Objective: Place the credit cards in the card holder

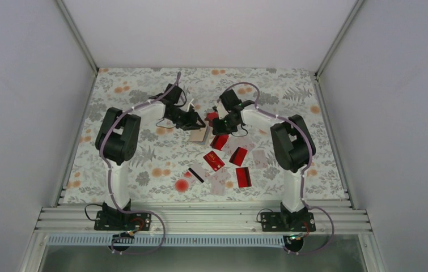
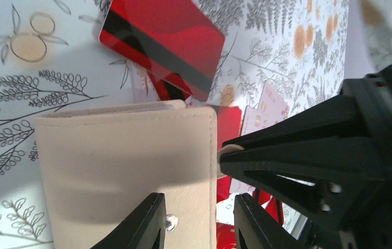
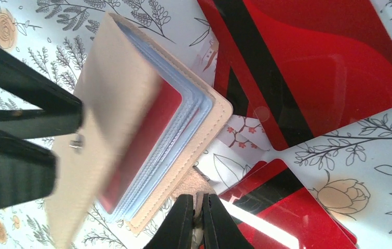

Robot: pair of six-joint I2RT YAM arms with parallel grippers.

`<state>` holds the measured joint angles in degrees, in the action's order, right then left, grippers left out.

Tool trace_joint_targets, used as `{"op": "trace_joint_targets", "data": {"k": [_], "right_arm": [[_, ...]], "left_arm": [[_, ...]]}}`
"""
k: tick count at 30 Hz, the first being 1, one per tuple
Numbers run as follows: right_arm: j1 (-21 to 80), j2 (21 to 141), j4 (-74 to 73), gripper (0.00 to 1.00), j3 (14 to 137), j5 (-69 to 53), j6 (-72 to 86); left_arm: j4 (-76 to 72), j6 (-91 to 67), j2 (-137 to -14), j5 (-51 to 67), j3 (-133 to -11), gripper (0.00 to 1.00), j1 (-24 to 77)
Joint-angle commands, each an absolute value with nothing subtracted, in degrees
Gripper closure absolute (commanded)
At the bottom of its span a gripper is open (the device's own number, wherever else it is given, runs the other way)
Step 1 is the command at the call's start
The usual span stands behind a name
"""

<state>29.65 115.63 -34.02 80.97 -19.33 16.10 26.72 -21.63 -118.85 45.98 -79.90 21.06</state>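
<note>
A floral tablecloth (image 1: 143,85) covers the table. Mid-table, toward the far side, the tan card holder (image 2: 126,171) lies partly open. The left gripper (image 2: 199,223) grasps its cover edge; the right gripper (image 3: 198,220) is clenched on its tab. Credit cards (image 1: 214,160) lie scattered nearer.

The top view looks down from high behind the arms over the whole desk (image 1: 143,85); both wrist views sit close, sharing the card holder (image 2: 126,171).
</note>
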Motion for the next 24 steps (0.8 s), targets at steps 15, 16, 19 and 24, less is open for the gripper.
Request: {"op": "trace_joint_targets", "data": {"k": [15,16,19,24], "right_arm": [[28.9,114.12,-33.32,0.96,81.66,-23.89,18.32],[28.89,113.99,-33.25,0.96,81.54,-24.02,18.33],[28.87,113.45,-32.94,0.96,80.86,-24.19,18.55],[28.9,112.63,-31.88,0.96,79.83,-25.4,19.07]], "left_arm": [[37.72,-13.4,-108.16,30.09,-76.64,0.86,19.32],[37.14,-12.9,-108.54,30.79,-75.93,0.86,19.3],[36.1,-12.31,-110.5,31.65,-75.35,0.89,19.55],[33.69,-12.44,-112.2,35.53,-76.26,0.89,20.62]]}}
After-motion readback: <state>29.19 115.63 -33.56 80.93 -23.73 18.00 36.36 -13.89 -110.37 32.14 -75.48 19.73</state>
